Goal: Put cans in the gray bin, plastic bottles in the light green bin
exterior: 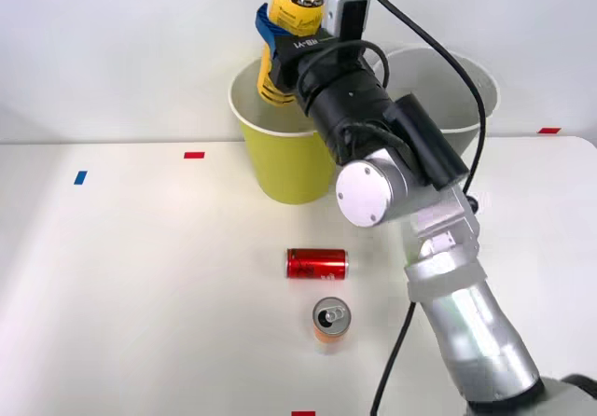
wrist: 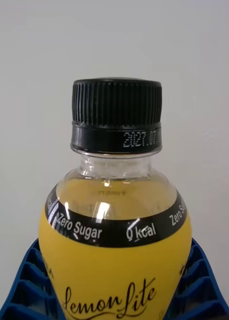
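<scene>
Front view: your right gripper (exterior: pixel 277 57) is clamped on the yellow-label bottle (exterior: pixel 291 15), upright, above the light green bin (exterior: pixel 280 159)

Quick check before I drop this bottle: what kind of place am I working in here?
Probably a lab test bench rather than a kitchen or shop: a plain white table against a bare wall, coloured tape marks on the tabletop, and two sorting bins, the light green bin and the gray bin.

- Right arm (exterior: pixel 438 276) reaches from the near right toward the far middle, wrist raised high.
- Right gripper (exterior: pixel 280 57) clamped, blue ribbed fingers (wrist: pixel 24 285) pressing both sides of its load.
</scene>
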Motion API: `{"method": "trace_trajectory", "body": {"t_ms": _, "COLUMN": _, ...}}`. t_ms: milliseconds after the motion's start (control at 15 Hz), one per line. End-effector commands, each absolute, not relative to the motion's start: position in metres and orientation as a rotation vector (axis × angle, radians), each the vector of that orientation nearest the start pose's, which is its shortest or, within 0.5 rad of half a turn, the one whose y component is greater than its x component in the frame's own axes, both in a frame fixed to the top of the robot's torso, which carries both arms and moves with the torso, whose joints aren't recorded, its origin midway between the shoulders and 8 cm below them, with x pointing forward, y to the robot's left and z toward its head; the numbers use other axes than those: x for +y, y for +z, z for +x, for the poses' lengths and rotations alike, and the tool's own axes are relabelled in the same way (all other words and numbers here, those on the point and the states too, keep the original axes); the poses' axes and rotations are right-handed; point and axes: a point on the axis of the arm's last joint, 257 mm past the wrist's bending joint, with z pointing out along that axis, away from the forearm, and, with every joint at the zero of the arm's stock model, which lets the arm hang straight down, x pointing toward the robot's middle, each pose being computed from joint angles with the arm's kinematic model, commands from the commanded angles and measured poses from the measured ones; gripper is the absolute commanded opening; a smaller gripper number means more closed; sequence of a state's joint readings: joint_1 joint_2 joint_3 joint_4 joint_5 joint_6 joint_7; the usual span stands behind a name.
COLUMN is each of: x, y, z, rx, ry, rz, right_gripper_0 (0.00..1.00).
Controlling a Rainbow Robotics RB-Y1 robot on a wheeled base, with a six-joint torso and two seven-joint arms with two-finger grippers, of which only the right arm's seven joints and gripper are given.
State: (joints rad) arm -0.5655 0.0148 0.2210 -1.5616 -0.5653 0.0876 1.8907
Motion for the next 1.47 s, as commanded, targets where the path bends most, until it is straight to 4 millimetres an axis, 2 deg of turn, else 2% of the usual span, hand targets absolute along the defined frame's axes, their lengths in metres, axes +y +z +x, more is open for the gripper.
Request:
{"method": "trace_trajectory", "body": {"t_ms": 67, "x": 0.029, "y": 0.065, "z": 0.611, "rx": 1.12, "ry": 0.463, "rz": -0.244, "right_gripper_0": 0.0}}
{"method": "trace_trajectory", "body": {"t_ms": 267, "x": 0.03, "y": 0.067, "z": 0.614, "rx": 1.108, "ry": 0.456, "rz": -0.24, "right_gripper_0": 0.0}}
{"method": "trace_trajectory", "body": {"t_ms": 400, "x": 0.029, "y": 0.072, "z": 0.612, "rx": 1.086, "ry": 0.452, "rz": -0.233, "right_gripper_0": 0.17}}
{"method": "trace_trajectory", "body": {"t_ms": 467, "x": 0.029, "y": 0.073, "z": 0.611, "rx": 1.083, "ry": 0.447, "rz": -0.236, "right_gripper_0": 0.46}}
{"method": "trace_trajectory", "body": {"t_ms": 533, "x": 0.029, "y": 0.072, "z": 0.611, "rx": 1.083, "ry": 0.444, "rz": -0.237, "right_gripper_0": 1.0}}
{"method": "trace_trajectory", "body": {"t_ms": 800, "x": 0.032, "y": 0.072, "z": 0.609, "rx": 1.074, "ry": 0.437, "rz": -0.254, "right_gripper_0": 1.0}}
{"method": "trace_trajectory", "body": {"t_ms": 1133, "x": 0.025, "y": 0.076, "z": 0.604, "rx": 1.033, "ry": 0.403, "rz": -0.283, "right_gripper_0": 1.0}}
{"method": "trace_trajectory", "body": {"t_ms": 1267, "x": 0.016, "y": 0.079, "z": 0.592, "rx": 1.011, "ry": 0.401, "rz": -0.292, "right_gripper_0": 1.0}}
{"method": "trace_trajectory", "body": {"t_ms": 1467, "x": 0.0, "y": 0.078, "z": 0.555, "rx": 0.966, "ry": 0.405, "rz": -0.326, "right_gripper_0": 1.0}}
